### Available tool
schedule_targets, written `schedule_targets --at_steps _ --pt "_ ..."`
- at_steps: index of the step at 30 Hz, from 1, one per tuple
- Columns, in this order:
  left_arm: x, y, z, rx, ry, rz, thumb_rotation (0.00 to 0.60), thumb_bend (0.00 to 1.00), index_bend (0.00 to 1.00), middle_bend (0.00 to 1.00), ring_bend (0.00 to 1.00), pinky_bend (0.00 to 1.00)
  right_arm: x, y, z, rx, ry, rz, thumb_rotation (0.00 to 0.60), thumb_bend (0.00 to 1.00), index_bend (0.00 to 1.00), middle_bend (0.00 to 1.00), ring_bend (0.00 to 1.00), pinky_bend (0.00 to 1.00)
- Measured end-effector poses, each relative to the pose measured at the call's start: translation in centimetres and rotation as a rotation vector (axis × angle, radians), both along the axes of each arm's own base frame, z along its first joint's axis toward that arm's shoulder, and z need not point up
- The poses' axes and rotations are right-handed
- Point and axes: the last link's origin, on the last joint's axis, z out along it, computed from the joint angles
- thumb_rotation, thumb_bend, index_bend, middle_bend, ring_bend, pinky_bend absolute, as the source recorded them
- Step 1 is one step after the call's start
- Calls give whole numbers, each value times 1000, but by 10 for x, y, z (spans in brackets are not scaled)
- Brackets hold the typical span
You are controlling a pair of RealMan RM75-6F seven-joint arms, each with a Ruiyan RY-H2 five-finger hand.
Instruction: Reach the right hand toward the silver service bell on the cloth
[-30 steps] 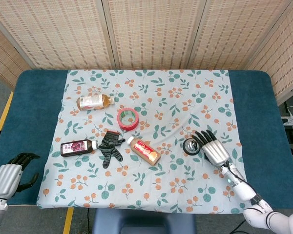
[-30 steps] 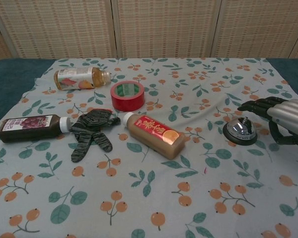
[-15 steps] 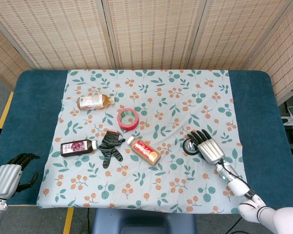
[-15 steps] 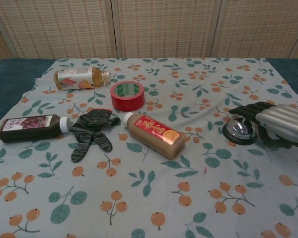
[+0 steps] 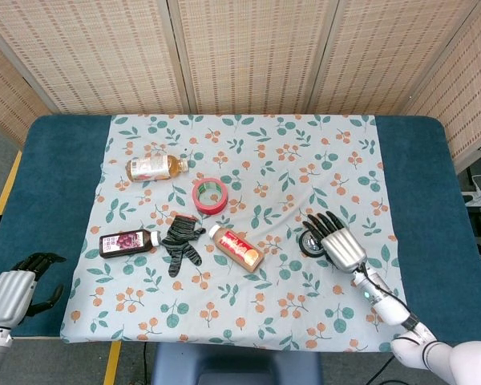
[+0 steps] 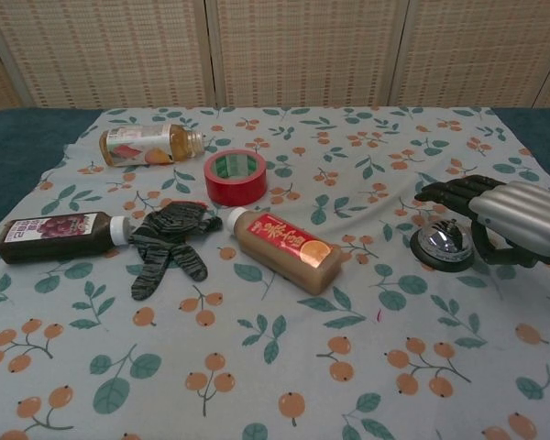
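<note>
Currently the right hand (image 6: pixel 513 220) is seen over the bell (image 6: pixel 441 243), with its dark fingers (image 6: pixel 445 192) spread apart and arched across the top of the dome; nothing is held in it, and whether the fingertips actually touch the metal cannot be told from either view. From the head camera the same right hand (image 5: pixel 337 241) is shown covering most of the bell (image 5: pixel 308 241), so that only the left part of it is visible beyond the fingers. The bell is placed on the flowered cloth (image 5: pixel 248 144), toward its right side and well apart from the other things. To the left of it, near the middle of the cloth, a bottle of brown drink with a red label (image 6: pixel 286 248) is laid on its side, its white cap pointed toward a crumpled dark glove (image 6: pixel 168 240). Just left of the glove, a dark juice bottle (image 6: pixel 57 236) is laid flat with its cap touching or almost touching the glove. A roll of red tape (image 6: pixel 236 176) is set flat behind the glove, and farther back a bottle of amber drink (image 6: pixel 149 144) is laid on its side. The cloth is spread over a blue table (image 5: pixel 48 184). The left hand (image 5: pixel 14 285) is seen only from the head camera, off the lower left corner of the table, with its fingers curled inward around nothing.
</note>
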Motion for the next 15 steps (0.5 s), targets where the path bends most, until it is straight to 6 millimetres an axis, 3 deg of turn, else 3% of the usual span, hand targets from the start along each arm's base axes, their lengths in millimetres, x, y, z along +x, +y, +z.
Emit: schedule_targets --at_steps 8,15 --pt "0 0 1 0 -3 5 600 390 290 273 213 351 1 7 13 -36 6 35 600 1000 0 12 0 41" --pt "2 -2 1 7 6 -4 600 391 290 274 213 351 -13 39 55 -147 28 38 600 1000 0 12 0 41"
